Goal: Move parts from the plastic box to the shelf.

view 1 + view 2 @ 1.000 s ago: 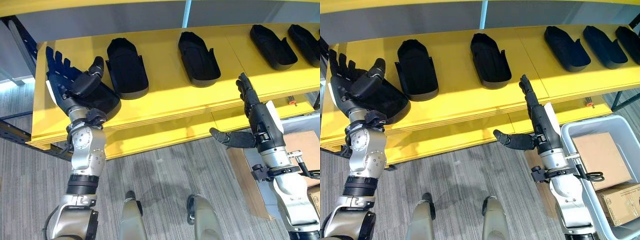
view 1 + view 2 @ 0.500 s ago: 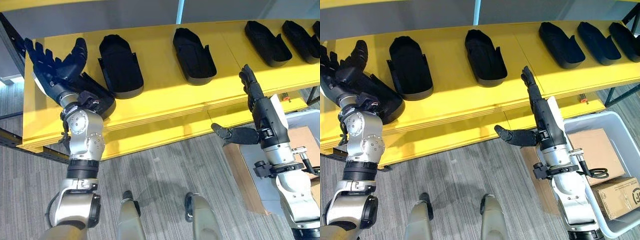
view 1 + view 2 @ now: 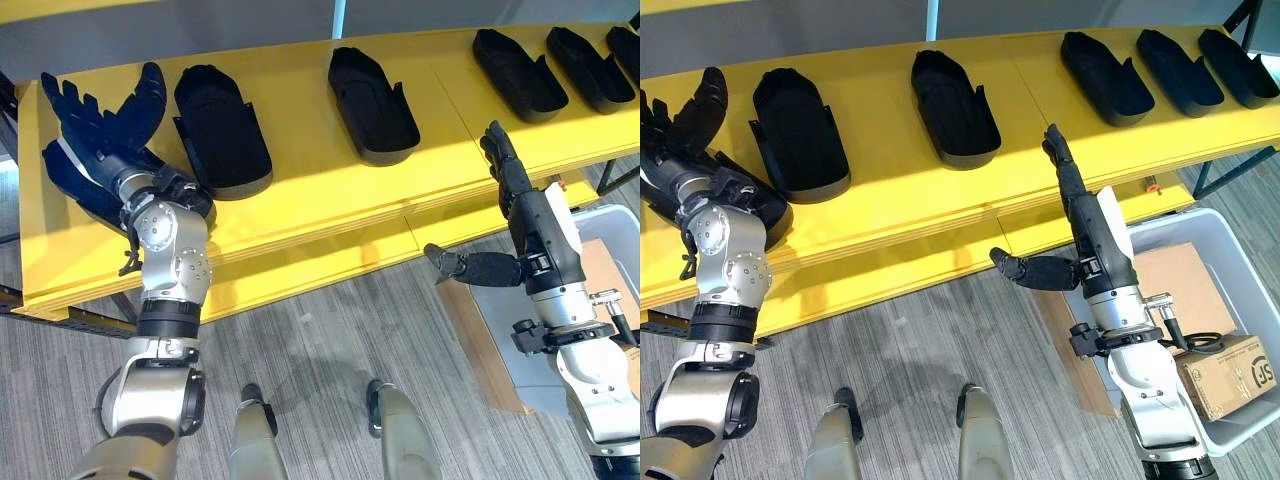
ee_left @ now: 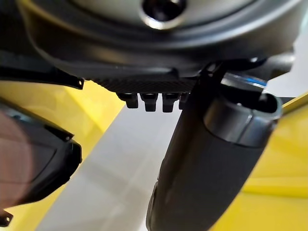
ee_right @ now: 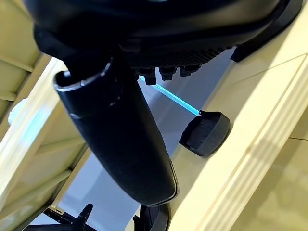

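Part [image 3: 186, 200] under open left robot hand [image 3: 95, 135], on shelf [image 3: 310, 180]

Shelf [image 3: 320, 150]: smooth matt yellow board. Parts [image 3: 372, 92]: matt black moulded plastic. Plastic box [image 3: 1240, 425] by right hand [image 3: 1080, 235]: smooth pale grey; holds brown cardboard cartons [image 3: 1225, 372]. Floor [image 3: 330, 330]: grey ribbed carpet.

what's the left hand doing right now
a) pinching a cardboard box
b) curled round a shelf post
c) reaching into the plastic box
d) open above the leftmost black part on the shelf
d: the left hand has its fingers spread, held over the leftmost black part lying on the yellow shelf.
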Available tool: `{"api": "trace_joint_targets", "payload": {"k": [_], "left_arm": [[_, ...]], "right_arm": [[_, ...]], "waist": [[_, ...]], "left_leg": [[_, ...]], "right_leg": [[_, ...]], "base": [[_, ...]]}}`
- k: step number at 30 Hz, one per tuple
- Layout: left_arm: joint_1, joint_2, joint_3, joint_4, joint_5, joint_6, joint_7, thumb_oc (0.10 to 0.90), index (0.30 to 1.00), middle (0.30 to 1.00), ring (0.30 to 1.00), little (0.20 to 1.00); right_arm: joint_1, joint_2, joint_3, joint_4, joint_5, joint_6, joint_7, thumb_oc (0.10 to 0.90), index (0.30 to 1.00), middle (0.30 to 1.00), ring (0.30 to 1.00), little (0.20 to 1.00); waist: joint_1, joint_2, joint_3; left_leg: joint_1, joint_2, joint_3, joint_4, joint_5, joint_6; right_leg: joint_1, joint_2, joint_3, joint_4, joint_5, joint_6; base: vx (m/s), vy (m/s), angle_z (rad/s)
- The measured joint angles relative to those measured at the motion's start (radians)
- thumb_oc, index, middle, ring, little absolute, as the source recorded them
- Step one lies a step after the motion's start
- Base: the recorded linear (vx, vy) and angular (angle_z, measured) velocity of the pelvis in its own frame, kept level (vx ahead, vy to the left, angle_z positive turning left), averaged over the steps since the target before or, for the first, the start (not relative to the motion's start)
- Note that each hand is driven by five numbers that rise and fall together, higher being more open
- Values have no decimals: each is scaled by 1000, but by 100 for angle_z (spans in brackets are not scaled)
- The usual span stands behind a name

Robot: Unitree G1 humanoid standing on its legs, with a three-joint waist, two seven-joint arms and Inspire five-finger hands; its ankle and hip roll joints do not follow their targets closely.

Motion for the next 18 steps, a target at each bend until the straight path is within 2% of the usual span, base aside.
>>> {"api": "trace_joint_targets", "payload": {"k": [18], "left_arm": [[-32,-43,57,58,0,0,41,900,1000,1000,1000,1000]], "right_arm": [[6,-23,-1,-9,0,-17,2,900,1000,1000,1000,1000]], "waist": [[1,-7,-3]], "left_leg": [[-4,0,-1,-3,-1,2]], "right_leg": [[-3,-1,-3,-2,-3,-1]], "base": [[-4,-1,0]]}}
